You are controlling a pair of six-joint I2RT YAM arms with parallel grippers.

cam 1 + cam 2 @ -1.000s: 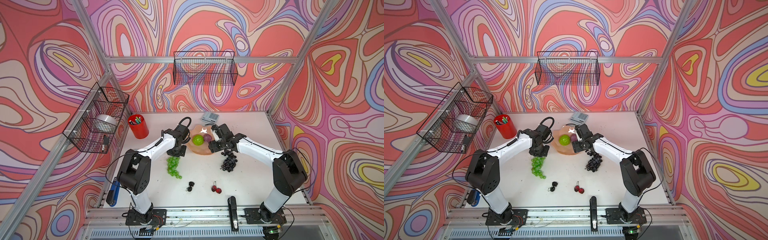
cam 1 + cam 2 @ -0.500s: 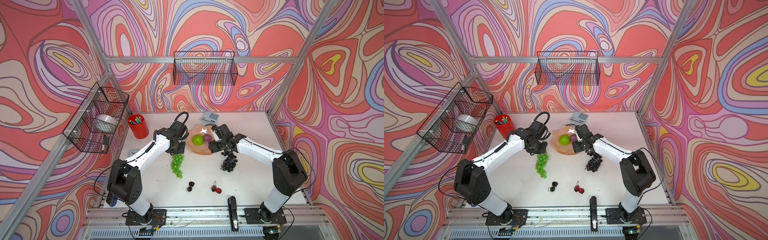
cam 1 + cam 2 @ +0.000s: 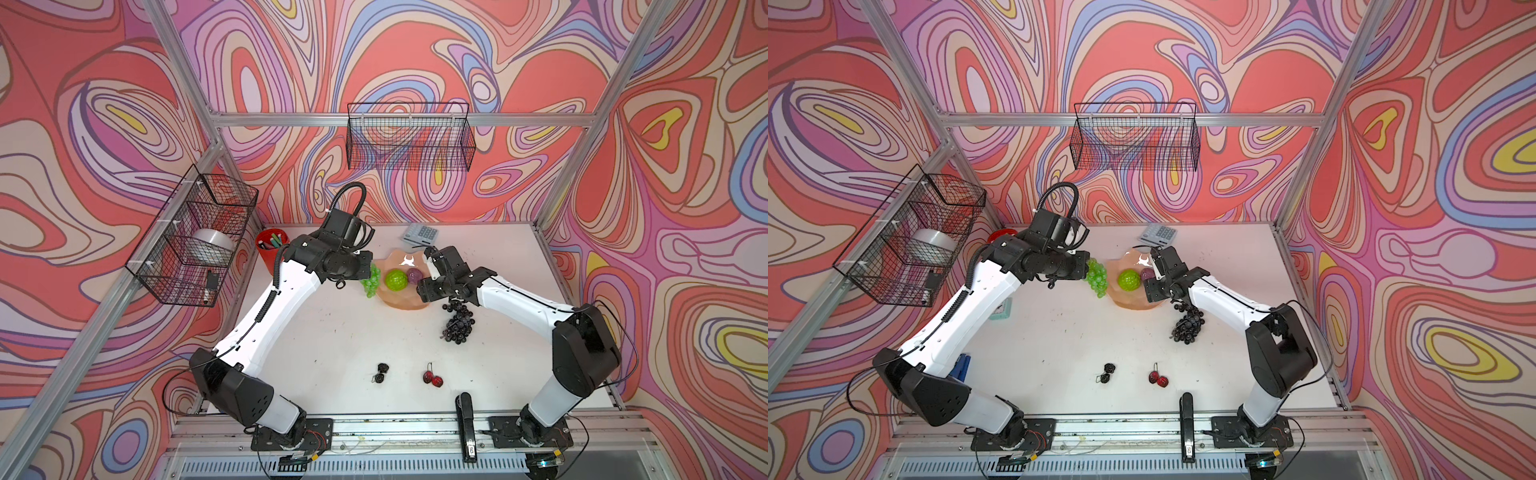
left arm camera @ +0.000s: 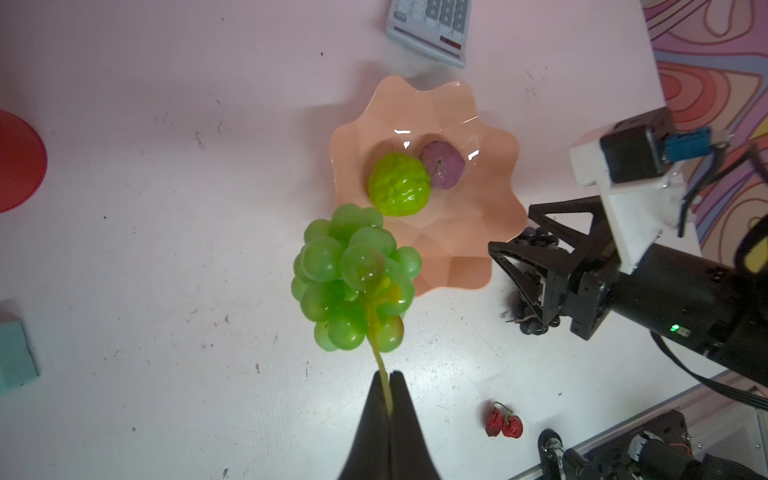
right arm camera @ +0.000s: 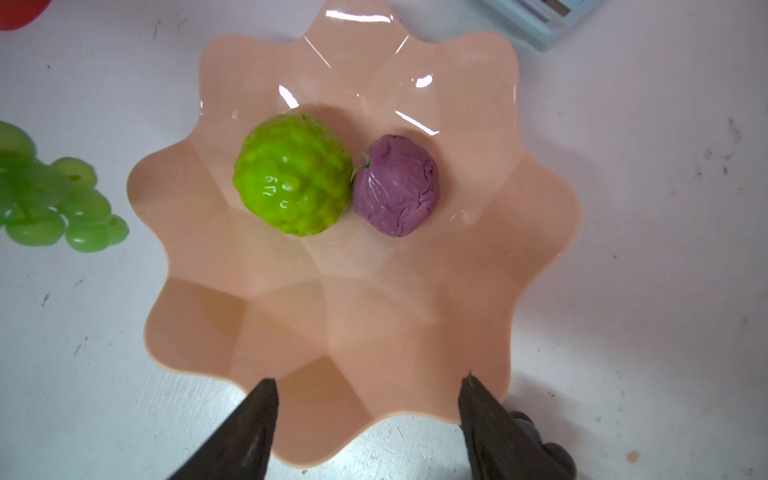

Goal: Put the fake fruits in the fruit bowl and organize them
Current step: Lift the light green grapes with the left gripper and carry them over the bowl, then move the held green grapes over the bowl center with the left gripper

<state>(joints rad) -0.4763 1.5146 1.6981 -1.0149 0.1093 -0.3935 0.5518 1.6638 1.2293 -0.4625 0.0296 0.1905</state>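
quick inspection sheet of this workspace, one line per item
surface: white table, scuffed and speckled
job's things: fruit bowl holds lime-green ball and purple ball; green grape bunch hangs beside it; dark grape bunch, black cherry pair, red cherry pair on the table
clutter: red pen cup, calculator, stapler, teal block
grippers: left gripper shut on the grape stem; right gripper open, empty, at the bowl's rim
cables: black hose loops above the left wrist
surroundings: back wire basket; side wire basket holding a white bowl; swirl-patterned walls
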